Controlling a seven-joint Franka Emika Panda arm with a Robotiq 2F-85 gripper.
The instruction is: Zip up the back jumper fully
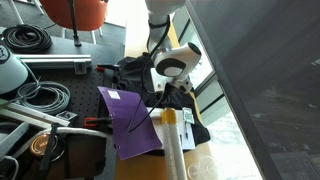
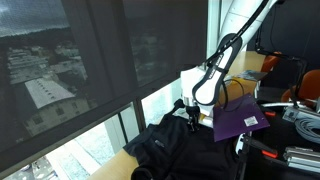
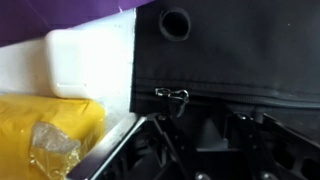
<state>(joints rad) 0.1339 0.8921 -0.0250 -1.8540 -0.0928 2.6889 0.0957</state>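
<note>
The black jumper (image 2: 172,150) lies crumpled on the table by the window; it also shows in an exterior view (image 1: 134,70). In the wrist view its black fabric (image 3: 240,50) fills the upper right, with a round eyelet (image 3: 175,22) and a small metal zip pull (image 3: 172,95) on the zip line. My gripper (image 3: 205,128) hangs low over the jumper, fingers dark and apart, the zip pull just beyond the left fingertip and not clasped. The gripper shows in both exterior views (image 1: 172,90) (image 2: 190,112).
A flat purple folder (image 1: 130,120) (image 2: 240,118) lies beside the jumper. A yellow packet (image 3: 50,135) and a white box (image 3: 90,60) sit next to the fabric edge. Cables and tools (image 1: 30,60) crowd the bench. Window glass runs along the table edge (image 2: 100,130).
</note>
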